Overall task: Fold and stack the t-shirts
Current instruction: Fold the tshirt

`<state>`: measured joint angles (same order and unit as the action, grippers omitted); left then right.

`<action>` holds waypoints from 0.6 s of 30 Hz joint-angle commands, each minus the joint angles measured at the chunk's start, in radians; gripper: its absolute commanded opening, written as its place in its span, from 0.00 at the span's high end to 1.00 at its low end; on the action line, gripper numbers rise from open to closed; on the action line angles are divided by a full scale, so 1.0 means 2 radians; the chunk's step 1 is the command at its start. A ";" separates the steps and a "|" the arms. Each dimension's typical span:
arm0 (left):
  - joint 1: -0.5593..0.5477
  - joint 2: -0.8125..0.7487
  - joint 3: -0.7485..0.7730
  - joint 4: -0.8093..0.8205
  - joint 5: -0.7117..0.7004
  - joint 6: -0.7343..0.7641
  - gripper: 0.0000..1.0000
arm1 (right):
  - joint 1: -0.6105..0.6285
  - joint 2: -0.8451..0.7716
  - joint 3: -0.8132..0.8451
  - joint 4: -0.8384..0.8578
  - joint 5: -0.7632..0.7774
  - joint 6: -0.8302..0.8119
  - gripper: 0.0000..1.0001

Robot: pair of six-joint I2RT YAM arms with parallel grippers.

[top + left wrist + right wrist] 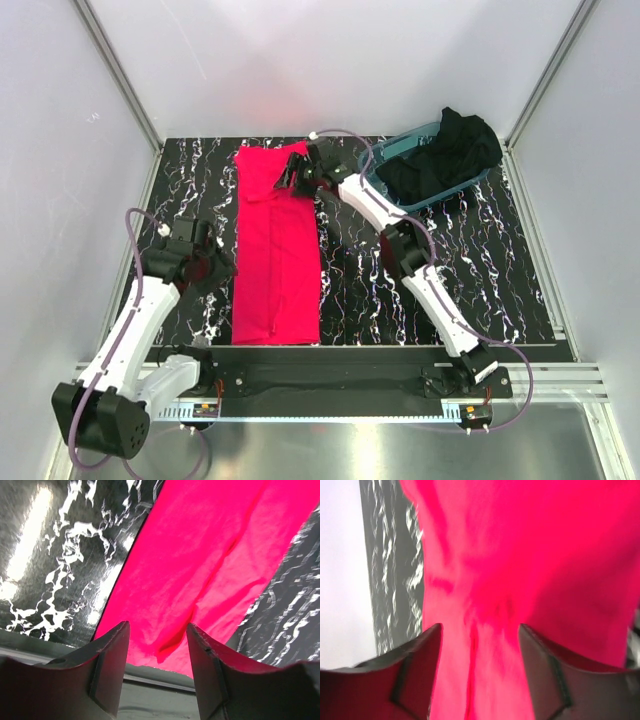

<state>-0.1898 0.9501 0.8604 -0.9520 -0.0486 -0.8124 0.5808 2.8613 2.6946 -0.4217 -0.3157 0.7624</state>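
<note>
fingers (112,650) apart on left gripper (157,630), beside pinkish-red t-shirt (275,250); right gripper (480,632) spread too, over its far end; black t-shirt (445,155) heaped in teal tub (398,143).

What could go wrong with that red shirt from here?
The right gripper hovers open at the far end of the red t-shirt; it might pinch only one layer, so the long fold could come apart. The left gripper, open beside the left edge, could drag the strip crooked.
</note>
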 commanded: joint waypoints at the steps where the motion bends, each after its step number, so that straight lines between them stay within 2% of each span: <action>1: 0.005 0.013 -0.024 0.000 0.035 -0.009 0.46 | -0.003 -0.150 -0.040 -0.095 -0.027 -0.057 0.26; 2: 0.005 0.008 -0.033 0.000 0.040 -0.017 0.46 | -0.002 -0.189 -0.050 -0.113 -0.032 -0.073 0.17; 3: 0.005 0.002 -0.056 0.003 0.054 -0.031 0.46 | -0.002 -0.206 -0.069 -0.135 -0.035 -0.081 0.01; 5: 0.007 -0.023 -0.078 0.004 0.061 -0.048 0.46 | 0.000 -0.242 -0.097 -0.198 -0.043 -0.099 0.00; 8: 0.009 -0.060 -0.119 0.004 0.068 -0.082 0.45 | 0.009 -0.353 -0.204 -0.234 -0.052 -0.120 0.00; 9: 0.010 -0.065 -0.126 0.004 0.073 -0.096 0.45 | 0.011 -0.377 -0.269 -0.238 -0.056 -0.122 0.00; 14: 0.014 -0.075 -0.136 -0.025 0.057 -0.115 0.44 | 0.031 -0.557 -0.502 -0.177 -0.088 -0.104 0.00; 15: 0.017 -0.077 -0.135 -0.032 0.053 -0.115 0.44 | 0.039 -0.579 -0.574 -0.162 -0.104 -0.095 0.00; 18: 0.026 -0.086 -0.127 -0.051 0.030 -0.121 0.44 | 0.066 -0.653 -0.697 -0.113 -0.108 -0.058 0.02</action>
<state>-0.1566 0.8036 0.5865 -1.0142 0.0486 -1.0187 0.6621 1.6341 1.5040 -0.7258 -0.4786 0.5915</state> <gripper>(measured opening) 0.558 0.989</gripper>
